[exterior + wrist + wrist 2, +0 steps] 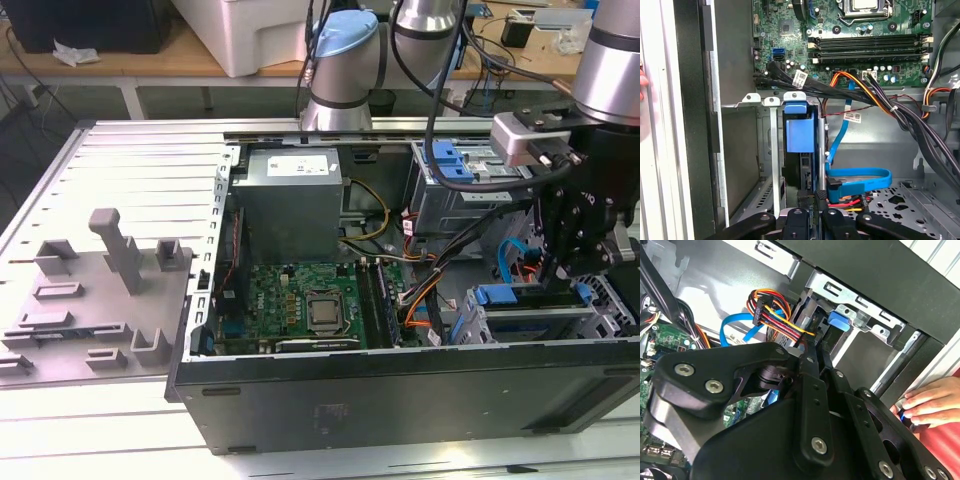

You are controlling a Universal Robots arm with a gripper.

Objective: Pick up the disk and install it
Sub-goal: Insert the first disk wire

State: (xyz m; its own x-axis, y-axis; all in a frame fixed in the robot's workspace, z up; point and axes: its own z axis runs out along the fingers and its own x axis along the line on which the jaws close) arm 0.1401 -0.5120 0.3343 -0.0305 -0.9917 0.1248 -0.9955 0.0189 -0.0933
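Blue plastic marks my target: the disk [800,131] stands on edge in the metal drive cage [765,150] at the front corner of the open computer case [400,385], its blue carrier tab at the cage's open side. In the first wrist view my gripper [810,216] sits right at the disk's near edge, and the black fingers [796,220] look pressed close against it — whether they actually pinch it or merely touch, I cannot tell. In the exterior view the arm's black wrist [585,215] hangs over that same cage at the exterior view's right, with the motherboard [300,305] and the power supply [290,195] further left. A blue flat cable [860,177] loops just beside the cage, near a bundle of orange and red wires [772,307]. In the second wrist view a person's hand [930,400] is beyond the case's outer edge — well clear of the fingers
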